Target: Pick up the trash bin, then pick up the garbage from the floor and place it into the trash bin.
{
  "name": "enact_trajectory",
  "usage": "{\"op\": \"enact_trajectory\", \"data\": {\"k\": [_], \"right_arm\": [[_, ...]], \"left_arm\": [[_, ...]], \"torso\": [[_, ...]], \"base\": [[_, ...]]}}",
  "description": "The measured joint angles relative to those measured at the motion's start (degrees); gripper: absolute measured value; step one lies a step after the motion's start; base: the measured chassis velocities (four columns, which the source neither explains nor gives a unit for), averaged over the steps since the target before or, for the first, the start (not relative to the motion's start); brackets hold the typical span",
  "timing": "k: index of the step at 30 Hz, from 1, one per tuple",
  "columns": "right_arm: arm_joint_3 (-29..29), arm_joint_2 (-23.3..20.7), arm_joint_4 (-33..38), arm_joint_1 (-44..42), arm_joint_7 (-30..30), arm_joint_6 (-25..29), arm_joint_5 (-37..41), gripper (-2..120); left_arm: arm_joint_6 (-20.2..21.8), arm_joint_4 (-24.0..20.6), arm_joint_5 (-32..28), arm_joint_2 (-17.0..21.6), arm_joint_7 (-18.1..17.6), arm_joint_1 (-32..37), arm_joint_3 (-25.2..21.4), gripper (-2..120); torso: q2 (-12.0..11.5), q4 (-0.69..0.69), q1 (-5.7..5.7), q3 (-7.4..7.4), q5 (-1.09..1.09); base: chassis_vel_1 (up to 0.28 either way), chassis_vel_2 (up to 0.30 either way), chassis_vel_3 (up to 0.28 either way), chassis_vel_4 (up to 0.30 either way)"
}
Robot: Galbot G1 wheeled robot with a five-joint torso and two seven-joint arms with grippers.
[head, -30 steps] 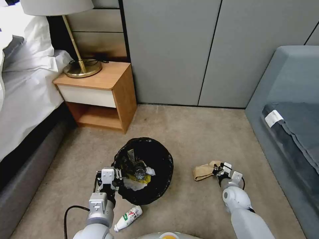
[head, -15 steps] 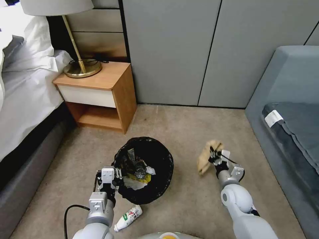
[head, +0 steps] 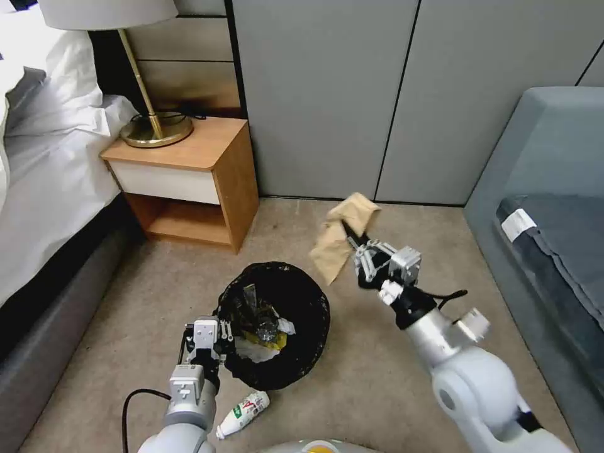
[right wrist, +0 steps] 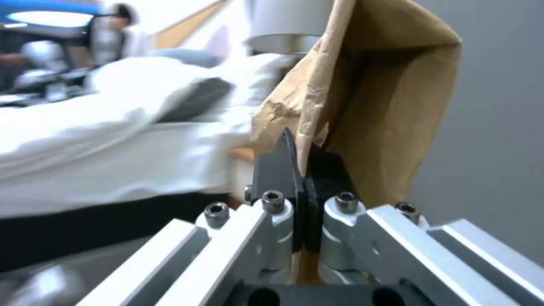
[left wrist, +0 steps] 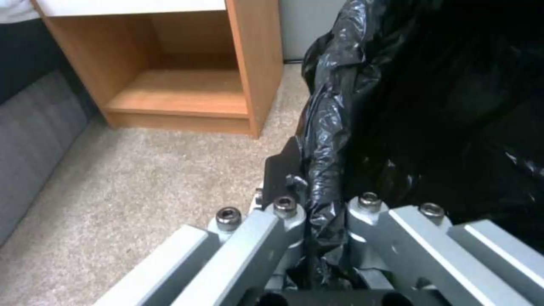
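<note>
R gripper [head: 354,244] clamped on brown bag [head: 343,234]; L gripper [head: 221,338] pinching bin rim [head: 321,302].

You face a beige carpet [head: 352,390]. A white bottle [head: 242,413] lies on it by your left arm. A wooden nightstand [head: 189,182] stands on it near the wall, a brass lamp [head: 154,129] on top
</note>
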Motion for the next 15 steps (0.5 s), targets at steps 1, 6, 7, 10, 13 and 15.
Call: {"op": "enact_trajectory", "data": {"k": [1, 6, 7, 10, 13, 15], "right_arm": [[0.0, 0.0, 0.0, 0.0, 0.0, 0.0, 0.0, 0], [-0.6, -5.7, 1.6, -0.5, -6.4, -0.1, 5.7, 0], [-0.6, -5.7, 1.6, -0.5, -6.4, -0.1, 5.7, 0], [-0.7, -7.0, 1.9, 0.1, -8.0, -1.0, 7.1, 0], [-1.2, -8.7, 1.9, 1.2, -8.8, -2.4, 8.1, 0], [-1.5, -9.1, 1.6, 1.5, -8.8, -2.8, 8.2, 0]], "left_arm": [[0.0, 0.0, 0.0, 0.0, 0.0, 0.0, 0.0, 1], [0.0, 0.1, 0.6, -0.1, 0.1, -0.1, 0.5, 1], [0.0, 0.1, 0.6, -0.1, 0.1, -0.1, 0.5, 1], [0.0, 0.1, 0.9, -0.2, 0.1, -0.1, 0.8, 1], [0.0, 0.2, 1.3, -0.4, 0.2, 0.0, 1.0, 1], [0.0, 0.2, 1.4, -0.5, 0.2, 0.0, 1.1, 1]], "torso": [[0.0, 0.0, 0.0, 0.0, 0.0], [0.0, -0.01, 0.0, 0.0, 0.01], [0.0, -0.01, 0.0, 0.0, 0.01], [0.0, 0.0, 0.0, 0.0, 0.01], [0.0, 0.0, 0.0, 0.01, 0.0], [0.0, 0.0, 0.0, 0.0, 0.0]], "base": [[0.0, 0.0, 0.0, 0.0], [0.0, 0.0, 0.0, 0.0], [0.0, 0.0, 0.0, 0.0], [0.0, 0.0, 0.0, 0.0], [0.0, 0.0, 0.0, 0.0], [0.0, 0.0, 0.0, 0.0]]}}
